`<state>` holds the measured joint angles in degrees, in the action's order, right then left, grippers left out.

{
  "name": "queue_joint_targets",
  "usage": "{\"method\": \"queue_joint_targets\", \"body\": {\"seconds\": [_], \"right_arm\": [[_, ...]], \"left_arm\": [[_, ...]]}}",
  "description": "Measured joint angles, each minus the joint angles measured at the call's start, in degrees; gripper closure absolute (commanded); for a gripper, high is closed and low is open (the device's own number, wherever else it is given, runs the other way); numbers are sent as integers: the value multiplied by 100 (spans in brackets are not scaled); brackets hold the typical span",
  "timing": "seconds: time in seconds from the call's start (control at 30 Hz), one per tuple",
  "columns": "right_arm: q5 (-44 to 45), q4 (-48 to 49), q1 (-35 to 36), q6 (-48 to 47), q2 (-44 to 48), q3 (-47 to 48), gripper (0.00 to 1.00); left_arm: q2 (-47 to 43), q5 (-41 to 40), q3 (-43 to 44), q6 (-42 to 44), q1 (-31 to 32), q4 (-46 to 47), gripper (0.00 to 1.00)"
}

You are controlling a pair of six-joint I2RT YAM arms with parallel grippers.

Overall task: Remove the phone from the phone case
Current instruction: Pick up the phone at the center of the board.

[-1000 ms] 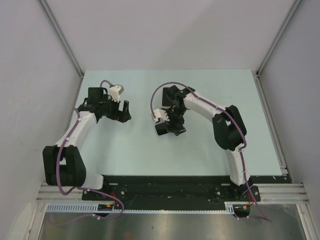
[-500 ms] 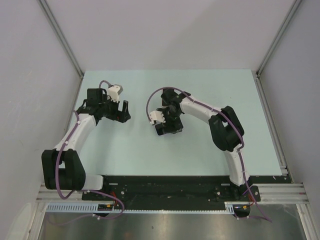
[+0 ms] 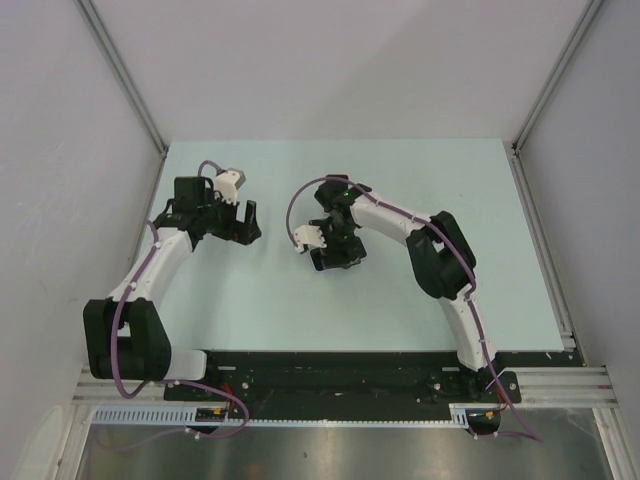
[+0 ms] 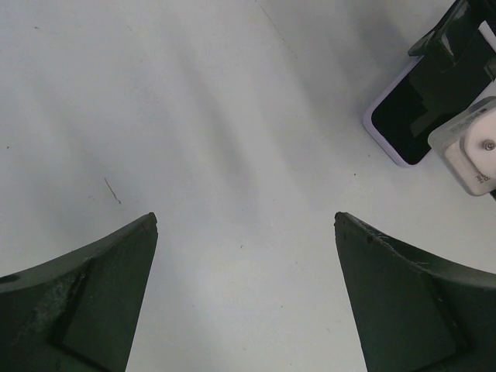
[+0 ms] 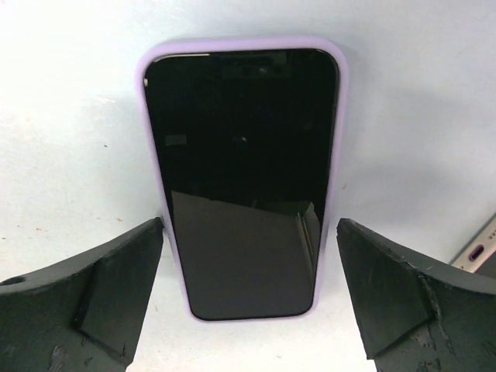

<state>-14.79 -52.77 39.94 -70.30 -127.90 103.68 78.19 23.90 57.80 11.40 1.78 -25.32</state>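
The phone [image 5: 242,178] lies flat on the table with its black screen up, inside a lilac phone case [image 5: 153,116] whose rim frames it all round. My right gripper [image 5: 249,223] hangs over its near end, open, one finger on each side of the case with a small gap to it. In the top view the right gripper [image 3: 335,252] covers most of the phone. My left gripper [image 4: 245,217] is open over bare table, and the phone [image 4: 397,124] shows at the upper right of its view. From above, the left gripper [image 3: 248,222] stands well left of the phone.
The pale table [image 3: 260,290] is walled by grey panels at left, back and right. A purple cable [image 3: 298,200] loops off the right wrist. A lilac piece with a slot [image 5: 477,252] pokes in at the right edge of the right wrist view.
The right arm's wrist and elbow have shifted a little to the left over the phone. The left arm has barely moved. Both grippers have stayed open.
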Motion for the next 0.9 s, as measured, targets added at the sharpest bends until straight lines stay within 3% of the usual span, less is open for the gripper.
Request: {"method": "queue_joint_targets", "body": {"seconds": [0.17,0.3,0.4,0.53,0.6,0.9], "right_arm": [[44,-92,122,-24,-59,61,3],[109,-111,164,-20,-63,61,12],[149,-105,175,0,-68,61,28],[186,-70,186,31,-68,61,61],[214,-42,188,37,-68,66,62],[295,258,199,396,96,-223,89]], "left_arm": [[0,-39,-17,-2,0,31,0],[0,-76,-39,-2,0,39,0],[0,-87,-44,-9,0,42,0],[0,-133,-44,-50,0,46,0],[0,-146,-44,-70,0,46,0],[0,-247,-44,-144,-76,74,0]]}}
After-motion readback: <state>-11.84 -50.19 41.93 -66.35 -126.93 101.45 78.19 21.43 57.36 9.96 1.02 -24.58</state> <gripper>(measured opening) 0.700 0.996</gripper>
